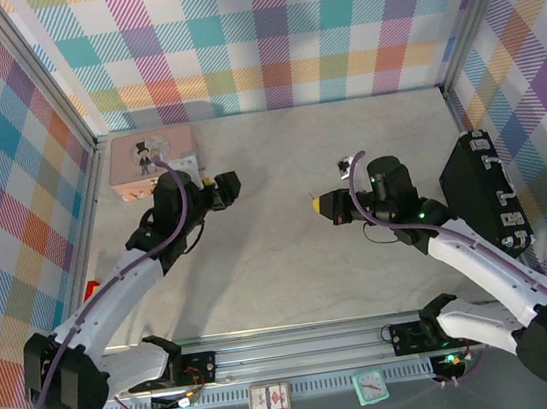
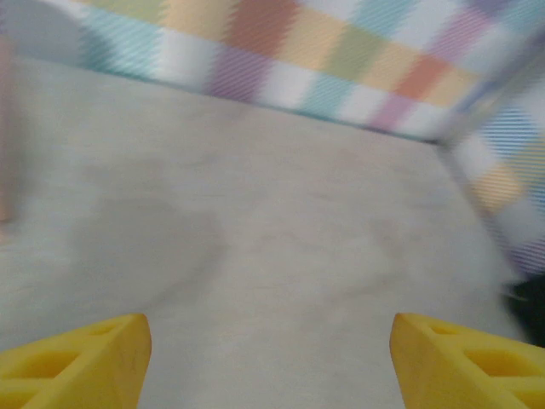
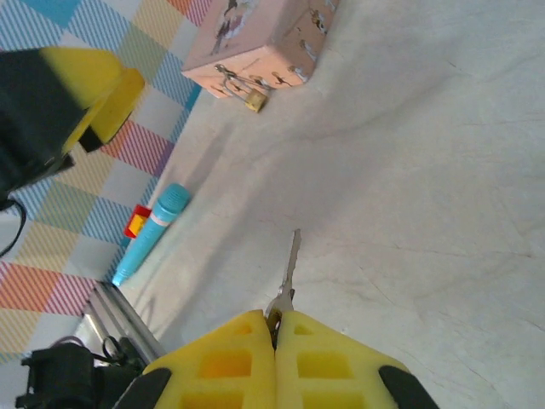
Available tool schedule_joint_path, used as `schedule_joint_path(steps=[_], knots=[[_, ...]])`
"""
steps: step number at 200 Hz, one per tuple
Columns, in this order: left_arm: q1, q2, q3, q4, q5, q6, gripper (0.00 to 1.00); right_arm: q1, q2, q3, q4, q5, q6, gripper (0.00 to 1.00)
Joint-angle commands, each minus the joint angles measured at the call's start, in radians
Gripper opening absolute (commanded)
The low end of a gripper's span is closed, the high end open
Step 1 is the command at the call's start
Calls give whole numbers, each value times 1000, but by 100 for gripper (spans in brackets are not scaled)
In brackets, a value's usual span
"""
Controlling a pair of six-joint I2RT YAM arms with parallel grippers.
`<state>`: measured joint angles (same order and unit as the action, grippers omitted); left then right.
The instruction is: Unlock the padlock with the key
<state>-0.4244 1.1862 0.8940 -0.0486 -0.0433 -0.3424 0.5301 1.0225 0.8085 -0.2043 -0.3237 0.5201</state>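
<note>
While both arms hang over it, table (image 1: 291, 263): pale and flat, with check walls around it.
Pink tin (image 1: 145, 161): sits in the far left corner of the table, lid up.
Left gripper (image 2: 272, 362): its yellow fingers (image 2: 77, 362) stand wide apart with nothing between them. In the top view it is just beside the tin's near right corner.
Right gripper (image 3: 274, 328): its two fingers are pressed tight together and pinch the key by its head. In the top view it is out in the middle of the table, well apart from the tin, pointing left toward it.
Blue stick (image 3: 149, 234): lies by the left wall. Not needed for this job.
Padlock (image 3: 254, 102): small and gold, hangs from the clasp on the tin's side. I cannot tell which way its keyhole faces.
Key (image 3: 291, 260): thin and grey, sticks straight out past the fingertips, its tip in the air, well apart from the padlock.
Step now: I think the key is on its way to the padlock; it is not in the lock yet.
Next move: I think the right arm has to bring the key tip to the padlock and line it up with the tiny hole. The left claw looks ready to hold the padlock steady. Slow and straight is best.
</note>
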Motion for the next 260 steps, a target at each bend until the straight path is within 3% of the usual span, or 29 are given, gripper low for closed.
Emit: schedule_joint_path(steps=[1,24,61,122,191,260], knots=[[128,107,23,-135,-97,26,74,-4,-36,-12,-73,23,-68,0],[259,204,-14,-31,-30,-49,74,-4,-68,-52,-59,9,-51,0],[387,316,-112,278,114,-177,76,-4,-120,-112,-40,-3,-29,0],[476,484,-151,532,193,-262,74,-5,-142,-141,-36,-15,-28,0],[536,605,-102,591,259,-281,70,-4,-150,-145,-32,-12,-25,0],[541,696,-18,536,237,-330,62,-4,-156,-128,-55,-8,-35,0]])
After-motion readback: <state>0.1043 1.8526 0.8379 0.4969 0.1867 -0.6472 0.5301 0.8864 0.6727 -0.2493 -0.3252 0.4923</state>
